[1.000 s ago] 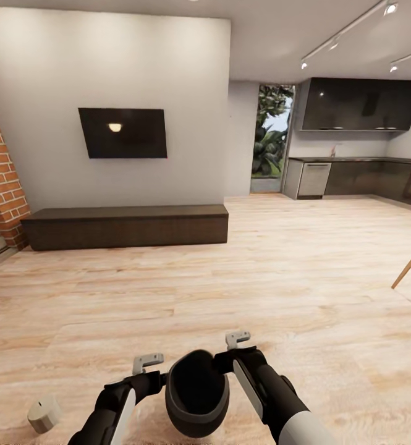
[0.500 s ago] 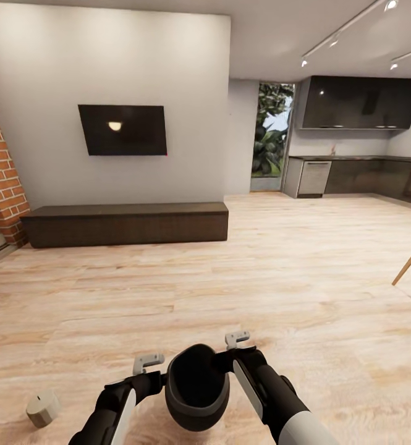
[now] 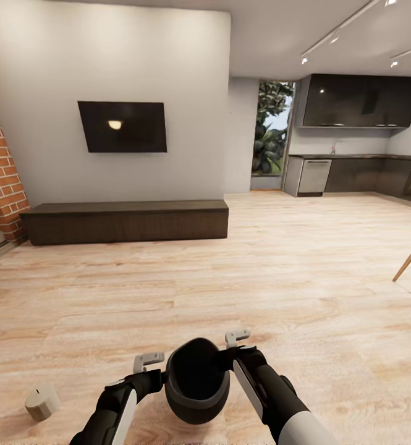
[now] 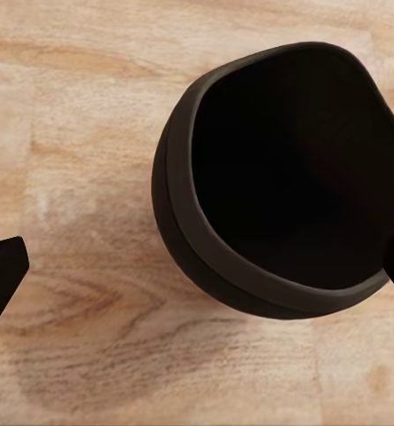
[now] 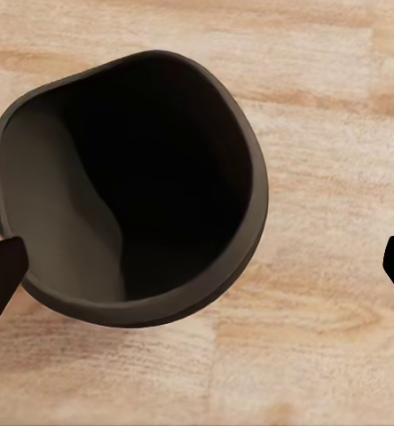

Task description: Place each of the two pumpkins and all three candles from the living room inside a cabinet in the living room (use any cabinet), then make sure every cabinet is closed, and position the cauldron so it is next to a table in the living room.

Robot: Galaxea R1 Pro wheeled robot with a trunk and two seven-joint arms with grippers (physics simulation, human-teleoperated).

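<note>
Cauldron [image 3: 197, 382] sits between both grippers, left [image 3: 148, 361] and right [image 3: 237, 338], each spread wide beside its rim; candle [image 3: 42, 403] lies left of the cauldron, cabinet [image 3: 125, 222] far beyond.

I'm in an open-plan home: pale wood-plank floor [image 3: 230, 278] underfoot, black wall-mounted television [image 3: 122, 127] at eleven o'clock over a long low dark-brown wood cabinet [image 3: 125, 222], glossy dark kitchen cupboards [image 3: 360, 102] at two o'clock.
</note>
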